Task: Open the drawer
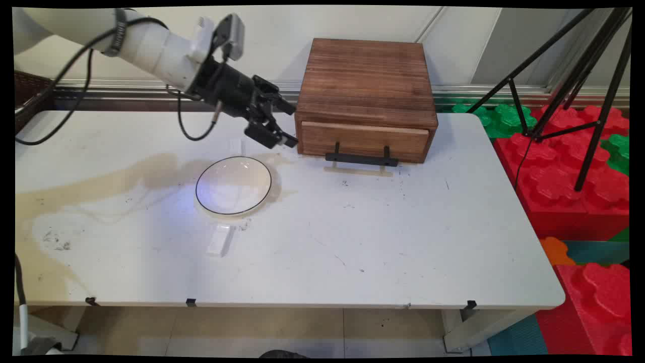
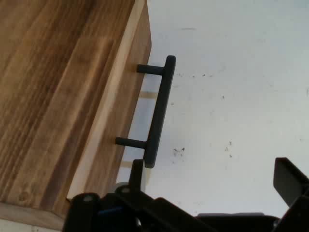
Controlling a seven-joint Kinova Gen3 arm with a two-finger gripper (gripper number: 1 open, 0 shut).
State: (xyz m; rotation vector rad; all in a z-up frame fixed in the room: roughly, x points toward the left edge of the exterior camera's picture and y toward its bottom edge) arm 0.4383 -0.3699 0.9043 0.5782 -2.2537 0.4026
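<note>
Our black two-finger claw (image 1: 283, 126) hangs spread and empty, just off the left corner of the brown wooden drawer box (image 1: 367, 85). Its black bar handle (image 1: 361, 158) is untouched, drawer shut. A round white plate (image 1: 233, 185) sits nearby on the white worktop (image 1: 378, 242).

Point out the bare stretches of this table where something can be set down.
Widest: right of the plate, in front of the wooden drawer box, out to the table edge. Also the near strip past the small white block. Crowded: between plate and box, where the open pincer hangs by the handle.
</note>
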